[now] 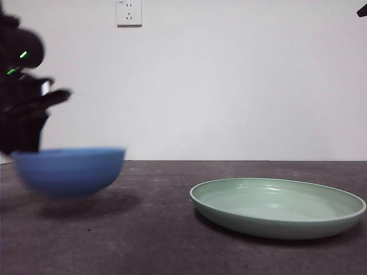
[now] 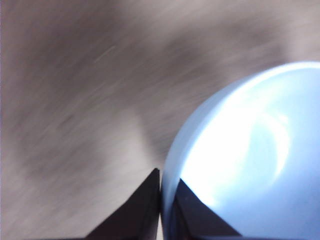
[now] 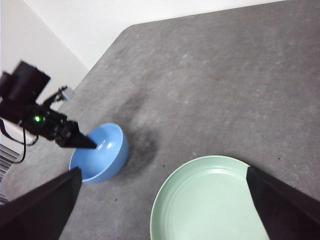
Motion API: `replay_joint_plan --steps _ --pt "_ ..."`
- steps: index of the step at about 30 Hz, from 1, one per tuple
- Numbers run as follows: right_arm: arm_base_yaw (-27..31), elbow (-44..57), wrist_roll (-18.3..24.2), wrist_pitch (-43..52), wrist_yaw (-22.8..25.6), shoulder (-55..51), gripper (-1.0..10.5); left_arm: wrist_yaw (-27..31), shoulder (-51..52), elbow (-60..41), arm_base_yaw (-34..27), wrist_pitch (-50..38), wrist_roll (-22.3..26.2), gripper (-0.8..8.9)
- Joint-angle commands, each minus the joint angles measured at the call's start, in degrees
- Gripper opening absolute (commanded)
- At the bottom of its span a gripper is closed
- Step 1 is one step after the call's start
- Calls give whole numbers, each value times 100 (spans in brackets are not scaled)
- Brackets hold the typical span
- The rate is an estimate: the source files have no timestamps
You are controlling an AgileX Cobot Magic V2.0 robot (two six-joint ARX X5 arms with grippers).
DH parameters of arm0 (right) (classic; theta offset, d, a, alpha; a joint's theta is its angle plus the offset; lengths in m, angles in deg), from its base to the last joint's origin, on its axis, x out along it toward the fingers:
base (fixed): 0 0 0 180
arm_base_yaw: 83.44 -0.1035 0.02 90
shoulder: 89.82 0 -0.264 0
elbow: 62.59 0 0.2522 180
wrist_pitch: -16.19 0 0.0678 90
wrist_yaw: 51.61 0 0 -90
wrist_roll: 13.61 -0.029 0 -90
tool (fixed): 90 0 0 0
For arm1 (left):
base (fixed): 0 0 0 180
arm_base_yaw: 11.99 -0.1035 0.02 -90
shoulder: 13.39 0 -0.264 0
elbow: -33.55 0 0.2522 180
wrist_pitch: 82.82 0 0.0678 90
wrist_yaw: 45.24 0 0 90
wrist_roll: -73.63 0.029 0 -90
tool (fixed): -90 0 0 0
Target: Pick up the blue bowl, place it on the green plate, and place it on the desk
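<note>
Blue bowl [image 1: 69, 171] is off the desk [image 1: 155, 229], shadow showing beneath it, tilted a little. It hangs from the left gripper [image 2: 161, 195], whose jaws are pinched narrow on the rim, one inside the wall and one outside. Bowl body extends away from the claw toward the green plate [image 1: 278, 206].

Risk, as I judge it: a one-sided rim pinch on a smooth thin wall. Both the front and left wrist views are motion-smeared, so the arm looks to be travelling fast. A quick swing or sudden stop could let the bowl pivot in the jaws or slip out. A low carry could clip the plate's raised rim and shove the plate.

Room: plate sits well apart from the claw, with bare desk between and nothing in the path. Desk edge runs close behind the left arm in the right wrist view.

Right gripper [image 3: 162, 210] waits high above the plate's near side, jaws spread wide, holding nothing. It may crowd the set-down.
</note>
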Motion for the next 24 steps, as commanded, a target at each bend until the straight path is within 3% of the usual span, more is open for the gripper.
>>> replay_joint_plan --steps 1,10,24 --pt "2 -96 66 28 -9 24 555 4 -109 568 319 107 -249 15" --pt "2 -96 66 31 -11 24 555 4 -446 1875 1456 289 -662 15" --pt "2 -96 66 28 -11 24 555 7 -2323 3746 2841 343 -1178 15"
